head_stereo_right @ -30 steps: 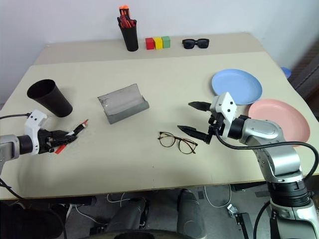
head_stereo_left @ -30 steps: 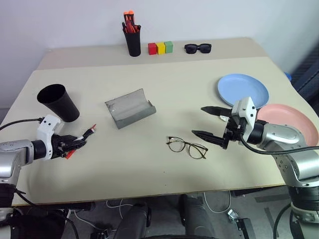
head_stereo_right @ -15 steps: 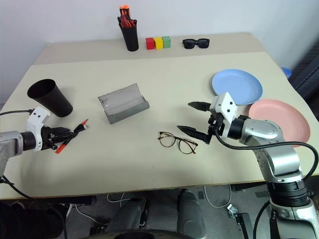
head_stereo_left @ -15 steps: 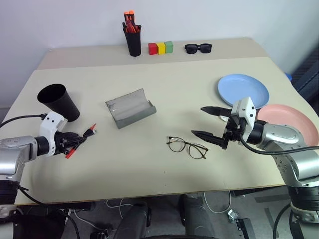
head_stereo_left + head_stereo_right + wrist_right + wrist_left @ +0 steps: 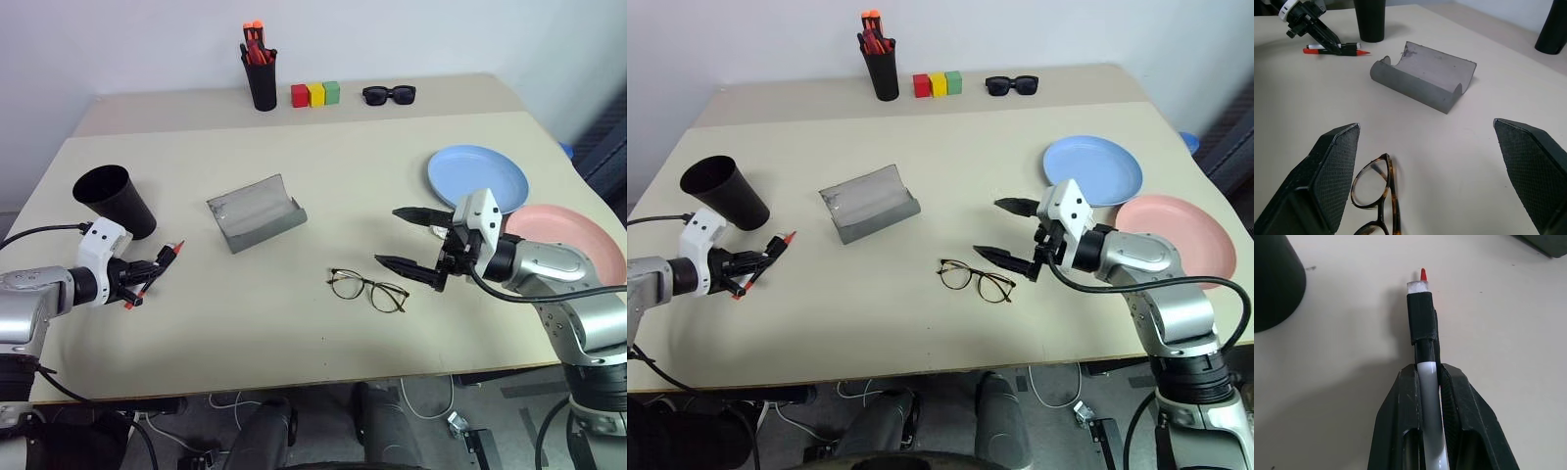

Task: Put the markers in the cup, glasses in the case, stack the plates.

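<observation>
Left claw (image 5: pixel 147 277): clenched on a marker (image 5: pixel 1422 328), at 8 o'clock on the table (image 5: pixel 323 186), just beside the cup (image 5: pixel 114 201).
Right claw (image 5: pixel 411 240): released, hovering beside the glasses (image 5: pixel 367 290).
Case (image 5: pixel 256 212): open, centre.
Plates (image 5: pixel 477 174): unstacked, 3 o'clock.
Progress: judged early; nothing finished.

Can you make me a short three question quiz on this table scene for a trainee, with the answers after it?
1. True or false: the left gripper is shut on a marker.
2. Which is nearer the glasses: the right gripper or the cup?
3. Are the blue plate and the pink plate stacked?

Key
1. True.
2. The right gripper, open beside them.
3. No, they lie side by side.
</observation>
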